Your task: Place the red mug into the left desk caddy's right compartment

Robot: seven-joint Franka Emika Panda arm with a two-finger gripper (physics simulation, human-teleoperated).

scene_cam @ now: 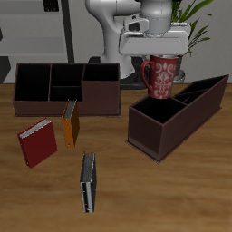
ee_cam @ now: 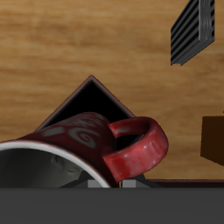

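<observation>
Wooden table [scene_cam: 181, 195], pale brown grain, bare along the front edge. Nearest that edge, a grey book [scene_cam: 88, 182] standing upright; a little farther back, a red book [scene_cam: 37, 142] and an orange book [scene_cam: 70, 123] side by side, just apart. Beyond them, a step-topped dark-brown caddy [scene_cam: 68, 88] with small middle cells. Across an open strip of tabletop, the left desk caddy [scene_cam: 177, 115], set at an angle, its long outer wall even in height; the right compartment [scene_cam: 154, 114] at its near end, wide and open-topped.

Lifted above that caddy, at its near end, the red mug [scene_cam: 164, 76], upright, white pattern facing the front, held at the rim by the gripper [scene_cam: 156, 47]. Up close in the wrist view: mug [ee_cam: 83, 144] and loop handle filling the frame, a caddy corner [ee_cam: 89, 92] below.

Farther back, white robot base, green plant leaves and shelving behind the table.
</observation>
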